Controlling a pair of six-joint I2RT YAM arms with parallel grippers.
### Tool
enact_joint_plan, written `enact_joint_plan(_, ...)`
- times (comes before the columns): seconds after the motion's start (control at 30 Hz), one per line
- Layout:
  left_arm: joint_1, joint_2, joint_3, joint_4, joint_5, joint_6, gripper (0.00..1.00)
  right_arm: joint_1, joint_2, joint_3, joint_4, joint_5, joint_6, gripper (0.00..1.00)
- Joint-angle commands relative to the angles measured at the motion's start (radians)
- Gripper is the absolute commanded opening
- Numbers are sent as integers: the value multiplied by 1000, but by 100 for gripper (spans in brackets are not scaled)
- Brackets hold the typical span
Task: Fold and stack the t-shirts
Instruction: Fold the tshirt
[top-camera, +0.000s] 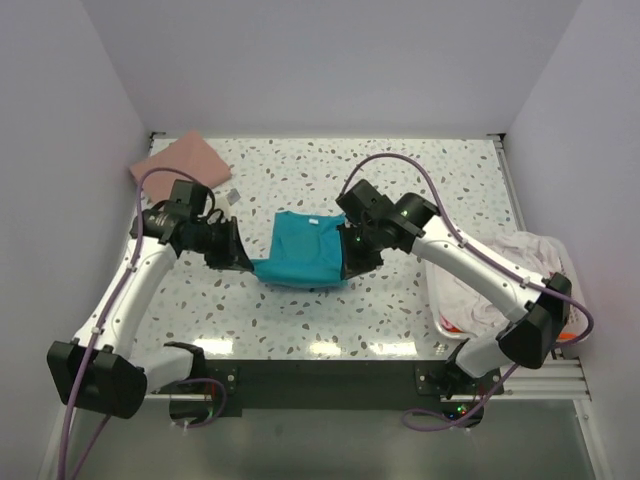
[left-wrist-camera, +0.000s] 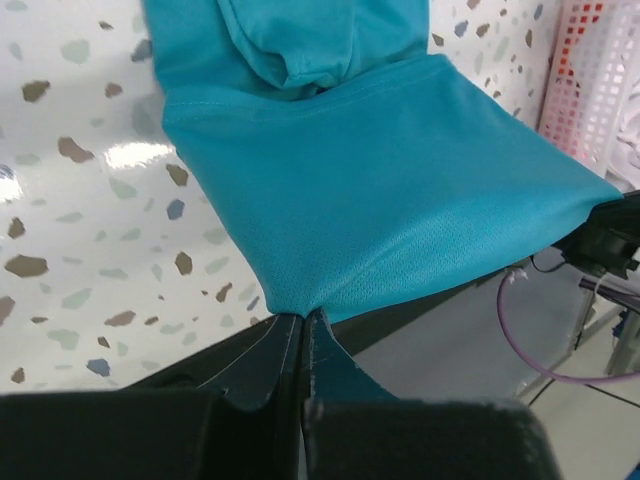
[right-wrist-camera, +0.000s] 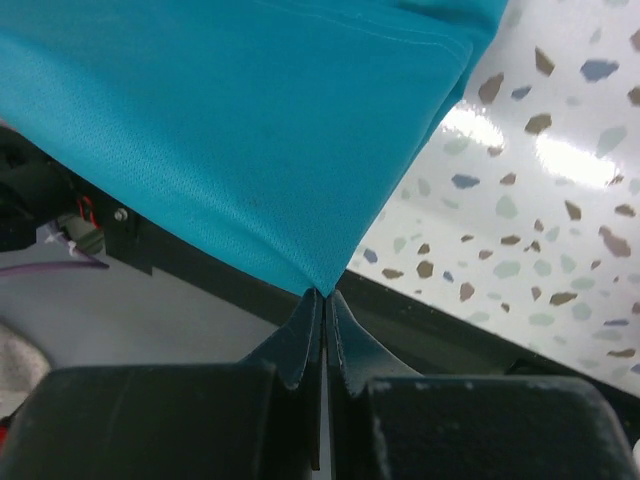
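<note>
The left pincer is closed tight on one near corner of the teal t-shirt. Its two fingertips are pressed together with a nip of cloth between them. The right pincer is the same, jaws together and clamped on the other near corner. The shirt spans the gap between the two pincers, its near edge pulled fairly taut from one to the other.

From the left wrist camera the cloth fans out from the fingertips and runs away from them. A bunched fold lies at the far end on the speckled tabletop. From the right wrist camera the cloth also spreads up and away from the closed tips. The corner sits above the tabletop, well in from its dark front edge, so the near part of the shirt is held up rather than lying flat. In the overhead view a small white label shows at the shirt's far edge, on the side away from both pincers.

A dusty pink t-shirt lies beyond the left pincer, in the far corner. A white basket stands out past the right pincer, under that arm. White t-shirts are heaped in it, and a bit of orange cloth shows at its near end.
</note>
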Motion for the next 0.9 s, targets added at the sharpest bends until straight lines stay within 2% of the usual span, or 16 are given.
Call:
enact_joint_plan(0.0, 10, -65, -5, -130, 84, -12, 0, 28, -93, -29, -108, 20, 120, 0)
enact_joint_plan(0.17, 10, -71, -37, -117, 129, -6, 0, 31, -141, -52, -123, 38, 168, 0)
enact_joint_plan(0.4, 10, -6, -117, -55, 172, 31, 0, 33, -94, -72, -132, 86, 159, 0)
enact_joint_plan(0.63, 10, 34, -98, -32, 173, 31, 0, 23, -44, -47, -147, 153, 131, 0)
enact_joint_plan(0.87, 8, 13, -103, -61, 189, 18, 0, 19, -66, -66, -170, 157, 133, 0)
